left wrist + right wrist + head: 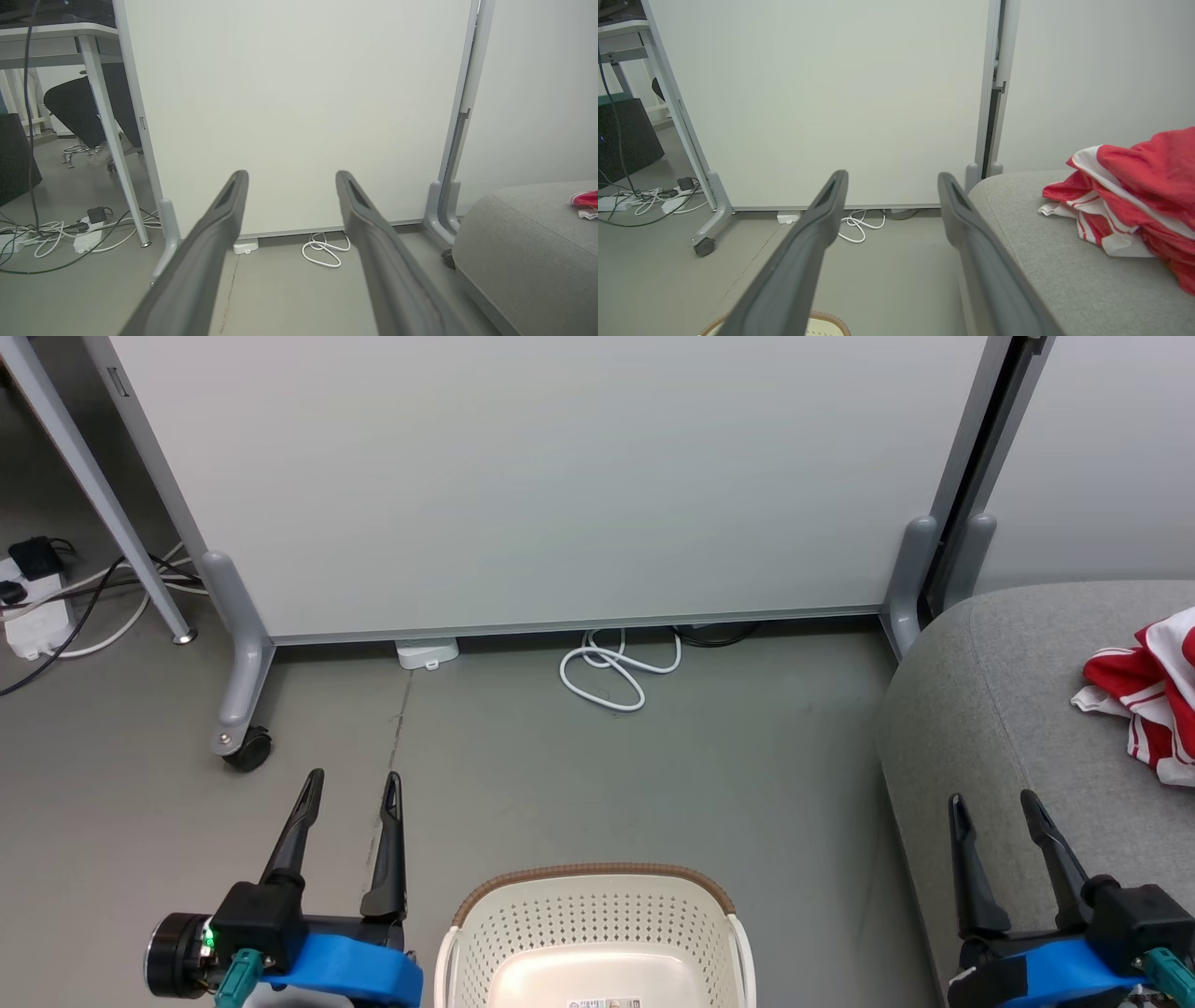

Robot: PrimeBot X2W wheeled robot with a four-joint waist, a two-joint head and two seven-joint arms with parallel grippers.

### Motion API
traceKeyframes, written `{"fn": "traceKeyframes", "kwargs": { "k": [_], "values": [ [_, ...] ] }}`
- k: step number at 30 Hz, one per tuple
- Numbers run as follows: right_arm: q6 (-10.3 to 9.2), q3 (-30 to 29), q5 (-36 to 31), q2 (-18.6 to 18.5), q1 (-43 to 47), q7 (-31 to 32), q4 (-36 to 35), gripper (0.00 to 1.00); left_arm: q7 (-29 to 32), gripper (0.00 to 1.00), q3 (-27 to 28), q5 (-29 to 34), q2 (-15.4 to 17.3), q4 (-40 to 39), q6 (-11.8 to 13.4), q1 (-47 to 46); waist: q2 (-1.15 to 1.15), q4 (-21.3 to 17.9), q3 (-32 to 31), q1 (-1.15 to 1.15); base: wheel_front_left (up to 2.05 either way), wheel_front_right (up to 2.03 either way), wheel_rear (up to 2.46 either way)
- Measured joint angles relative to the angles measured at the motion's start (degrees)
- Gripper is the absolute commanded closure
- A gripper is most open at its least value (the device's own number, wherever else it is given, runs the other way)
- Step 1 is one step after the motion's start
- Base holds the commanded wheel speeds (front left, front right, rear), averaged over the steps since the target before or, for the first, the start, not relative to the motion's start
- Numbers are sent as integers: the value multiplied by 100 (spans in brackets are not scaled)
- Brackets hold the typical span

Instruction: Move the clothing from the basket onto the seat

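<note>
Plainly, both pairs of jaws stand open and hold nothing. The left jaws, two long dark fingers (297,826) spread in a V, hang over the grey floor (653,775). The right jaws, fingers (969,868) likewise parted, hang over the near rounded edge of the large grey woven-fabric seat (1008,709). The bright-red clothing (1148,695) with white stripes and trim lies crumpled on that seat, beyond the right jaws and to their right, well apart from their tips. The cream-white perforated plastic basket (597,875) with the brown woven-look rim stands on the floor between the two pairs of jaws. It is just to the right of the left ones and nearer the robot than their tips; its pale bottom and a small label show. Ahead of both pairs of jaws stands a white partition panel (560,476) on grey feet, with a coiled white cable (611,672) at its base.
</note>
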Motion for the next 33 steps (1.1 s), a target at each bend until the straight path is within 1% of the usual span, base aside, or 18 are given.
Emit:
{"fn": "traceKeyframes", "kwargs": {
  "k": [2,3,9,21,33],
  "values": [
    [0,5,8,1,-2,0,5,0,0,0,23,23,-11,10,-3,-7,0,-1,2,0,0,0,0],
    [0,9,10,3,13,0,41,100,1,100,20,23,-13,44,-3,6,0,-1,2,0,0,0,0],
    [0,2,76,44,152,42,377,100,69,100,-1,-41,-41,361,-3,274,0,-5,4,0,0,0,0],
    [-1,-25,1418,47,124,389,396,100,403,100,185,-1381,-67,377,-35,270,0,-46,19,1,0,0,0],
    [-1,-23,2628,47,46,661,367,100,694,100,357,-2571,-88,348,-77,176,0,-86,35,1,0,0,0]
  ]
}}
